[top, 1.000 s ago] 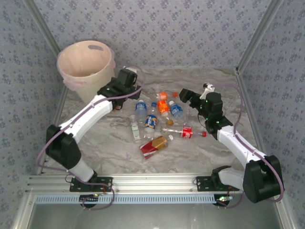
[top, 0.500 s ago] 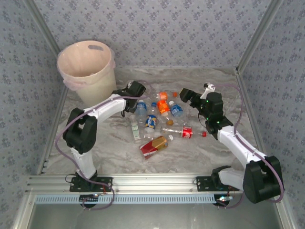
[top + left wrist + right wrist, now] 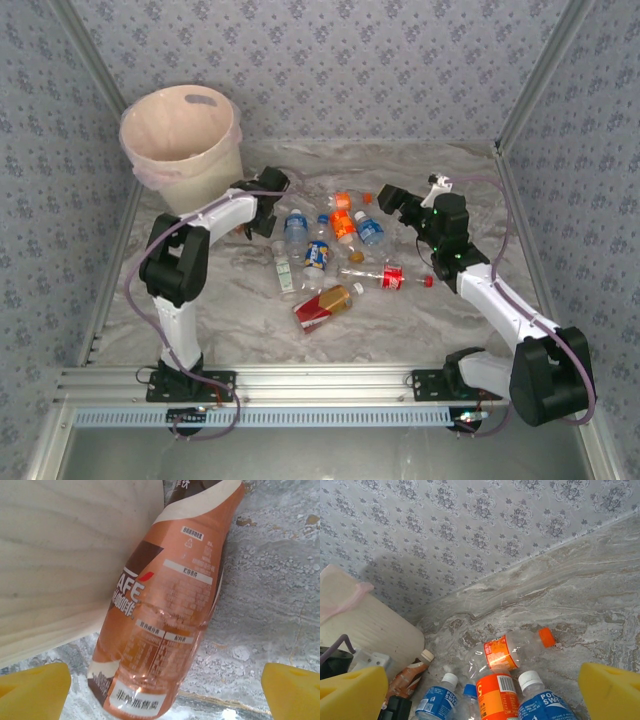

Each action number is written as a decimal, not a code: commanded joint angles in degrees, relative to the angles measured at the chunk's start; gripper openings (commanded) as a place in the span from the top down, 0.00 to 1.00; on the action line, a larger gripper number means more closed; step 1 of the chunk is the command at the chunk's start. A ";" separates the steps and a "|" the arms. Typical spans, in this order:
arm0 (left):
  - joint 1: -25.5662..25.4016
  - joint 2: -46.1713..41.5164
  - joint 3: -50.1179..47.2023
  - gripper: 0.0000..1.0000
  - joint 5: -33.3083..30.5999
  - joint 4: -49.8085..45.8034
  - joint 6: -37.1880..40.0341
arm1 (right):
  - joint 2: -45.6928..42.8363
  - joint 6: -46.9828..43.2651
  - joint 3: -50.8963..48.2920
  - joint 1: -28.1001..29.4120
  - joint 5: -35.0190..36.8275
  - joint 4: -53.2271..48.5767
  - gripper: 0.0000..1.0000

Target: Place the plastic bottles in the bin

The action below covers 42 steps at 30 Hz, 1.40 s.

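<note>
It looked like a robotics lab test cell, not a home: a marble-patterned counter [image 3: 400, 320] was boxed in by flower-print backdrop walls [image 3: 350, 60] on aluminium posts [image 3: 538, 75], with two robot arms [image 3: 500, 300] bolted to an extruded aluminium rail [image 3: 320, 385].

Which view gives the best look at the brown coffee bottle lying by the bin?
Left wrist: the brown coffee bottle is seen close up, its label print readable, lying beside the bin. The right wrist view shows it small and distant, with its white cap visible.
</note>
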 commanded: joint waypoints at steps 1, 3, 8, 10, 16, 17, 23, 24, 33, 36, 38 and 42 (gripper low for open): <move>1.05 2.51 2.47 0.02 2.98 -1.36 -2.06 | -0.89 1.28 -0.06 -0.32 -0.20 0.88 0.00; 1.79 3.00 2.55 0.02 4.90 -1.06 -2.60 | -0.99 1.28 -0.01 -0.33 -0.20 0.77 0.00; 2.08 2.24 1.51 0.02 12.53 -0.47 -2.49 | -0.98 1.28 -0.09 -0.48 -0.15 0.64 0.00; 1.25 0.12 -0.07 0.02 14.74 0.11 -2.17 | -0.93 1.38 -0.21 -0.50 -0.10 0.60 0.00; 2.82 -1.04 -0.46 0.02 11.57 1.95 -5.44 | -0.54 1.55 -0.27 -0.47 -0.28 1.28 0.00; 3.69 -0.12 0.41 0.02 11.00 1.25 -6.87 | -0.46 1.63 -0.23 -0.45 -0.41 1.38 0.00; 5.45 2.76 1.74 0.04 15.83 3.94 -8.90 | -0.84 1.65 -0.09 -0.50 -0.56 0.79 0.00; 5.47 3.14 1.86 0.06 16.74 4.26 -8.62 | -0.92 1.63 -0.23 -0.42 -0.55 0.77 0.00; 5.52 4.56 1.92 0.25 20.03 6.31 -8.02 | -0.81 1.89 -0.34 -0.45 -0.51 1.03 0.00; 5.46 5.04 1.86 0.33 19.68 6.85 -7.85 | -0.89 1.84 -0.28 -0.49 -0.67 1.02 0.00; 5.50 5.09 1.75 0.37 19.90 7.09 -7.86 | -0.95 1.88 -0.30 -0.46 -0.65 0.94 0.00; 4.89 3.73 0.99 0.41 20.36 7.72 -7.48 | -1.31 1.88 -0.31 -0.50 -1.05 0.93 0.00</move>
